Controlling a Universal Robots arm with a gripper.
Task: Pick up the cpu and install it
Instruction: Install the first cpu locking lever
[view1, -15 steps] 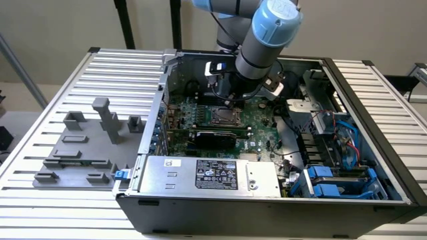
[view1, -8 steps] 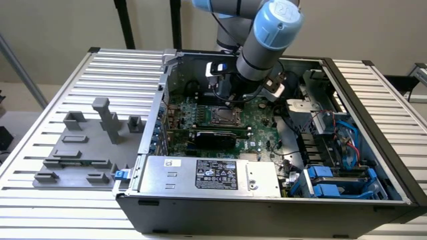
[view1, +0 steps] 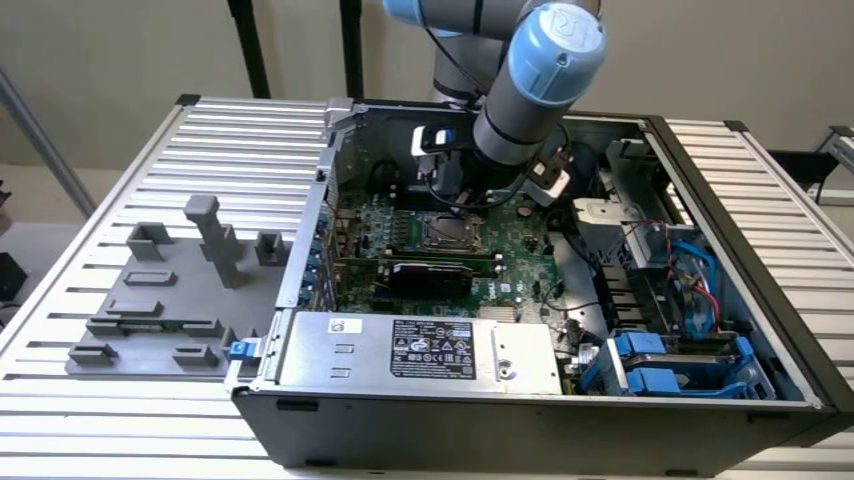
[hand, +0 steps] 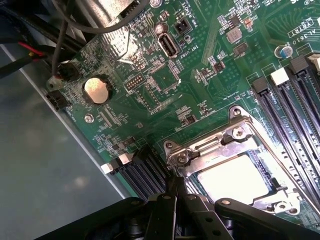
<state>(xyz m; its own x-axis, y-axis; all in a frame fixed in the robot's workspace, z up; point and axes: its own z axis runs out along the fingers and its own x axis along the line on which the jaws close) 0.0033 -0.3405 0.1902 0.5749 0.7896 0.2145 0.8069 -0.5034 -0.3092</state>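
Gripper clenched tight, holding nothing, right by the shiny metal socket frame. Flat silvery square cpu sits inside it on the green bumpy board. Exterior view: grey ribbed table.

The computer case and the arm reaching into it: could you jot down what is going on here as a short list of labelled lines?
setting: open computer case on a slatted table
arm: reaches down into the case
gripper: shut, just above the edge of the socket frame
cpu: lies flat inside the socket frame on the motherboard
fixture blocks: grey, on the table at the exterior view's left
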